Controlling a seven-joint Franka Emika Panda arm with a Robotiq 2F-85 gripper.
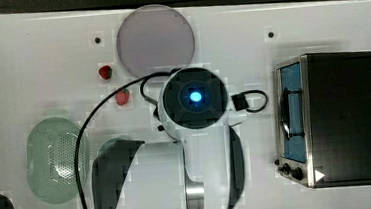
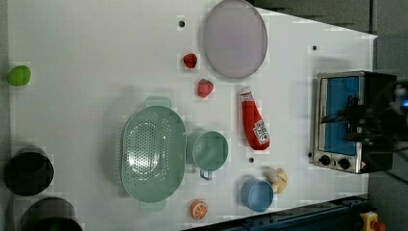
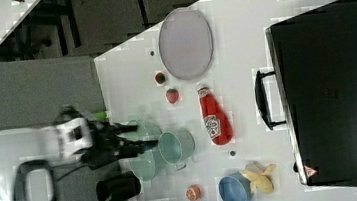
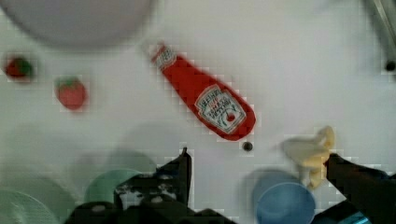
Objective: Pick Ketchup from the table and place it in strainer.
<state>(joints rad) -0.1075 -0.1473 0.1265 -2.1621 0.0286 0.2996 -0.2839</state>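
White table [image 2: 96,57] lying under us — Ketchup [image 2: 253,121] flat on its side, untouched.
We are seeing the Ketchup resting between the grey plate [image 2: 235,38] and the blue cup [image 2: 257,195], apart from the strainer [image 2: 153,154], with the green cup [image 2: 210,150] sitting between them. In the wrist view our gripper [image 4: 259,163] is hanging above the table with its fingers [image 4: 182,168] spread apart, holding nothing.

Ketchup [image 2: 253,120]: red bottle, lying flat on table | strainer [image 2: 153,153]: mint-green, empty, upright
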